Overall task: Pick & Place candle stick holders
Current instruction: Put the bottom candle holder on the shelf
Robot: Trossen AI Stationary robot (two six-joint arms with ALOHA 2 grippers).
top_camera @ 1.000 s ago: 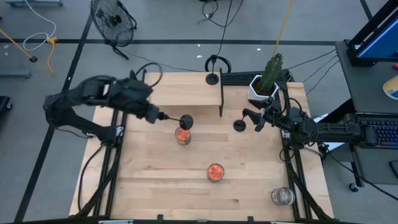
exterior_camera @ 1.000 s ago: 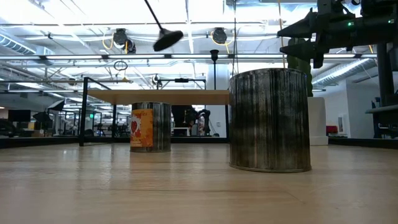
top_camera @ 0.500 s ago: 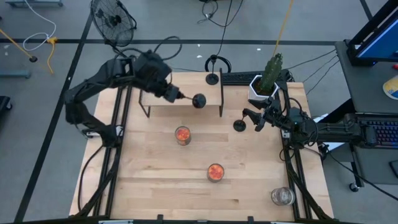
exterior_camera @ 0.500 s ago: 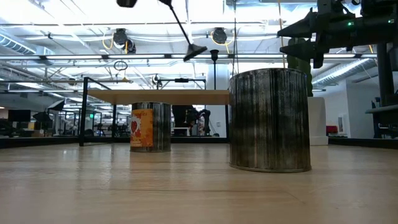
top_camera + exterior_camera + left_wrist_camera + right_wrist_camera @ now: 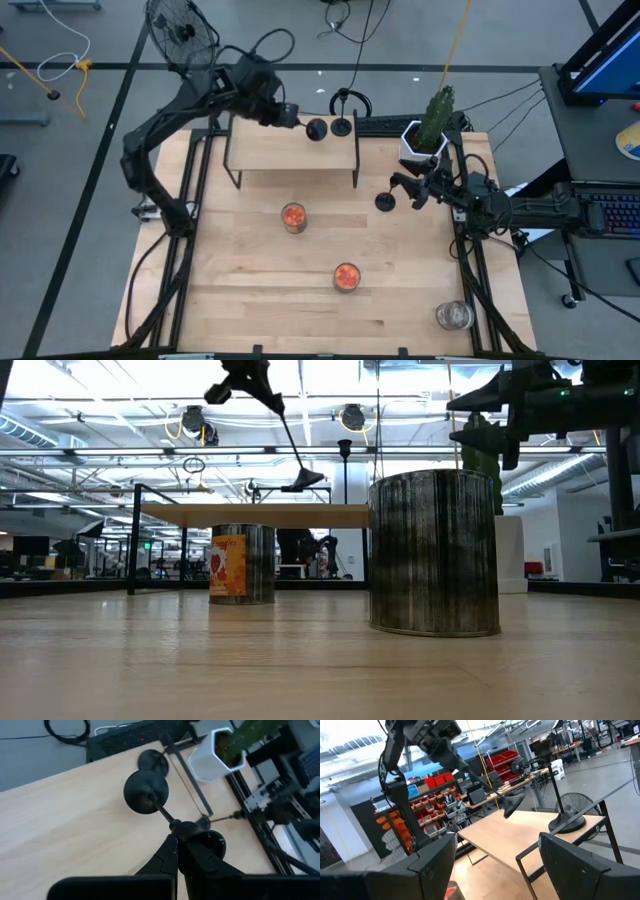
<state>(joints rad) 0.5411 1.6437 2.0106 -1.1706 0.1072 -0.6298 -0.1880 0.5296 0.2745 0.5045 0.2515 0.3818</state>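
Carrying a candle stick holder (image 5: pixel 316 129) to the raised wooden shelf (image 5: pixel 290 148), upper centre.
Gripped by the stem in the closed left tool (image 5: pixel 176 851), base leading, tilted for set-down; right tool (image 5: pixel 412 192) open, idle at right.

left pincer (image 5: pixel 290 118): clamped, raised | right pincer (image 5: pixel 405 190): spread wide

Jar label (image 5: pixel 228 568): an orange and red label is seen on the jar standing on the surface in the low view; its print cannot be read.
Near jar (image 5: pixel 433 552): no lettering is made out on its dark ribbed side.
Red bins (image 5: pixel 501 760): seen in the room behind, in the right wrist view; no markings can be read on them.
Blue panel (image 5: pixel 416 790): seen among the shelving in the right wrist view; whether it carries text cannot be told.
Overall: no text, brand, number or sign can be read in any view.
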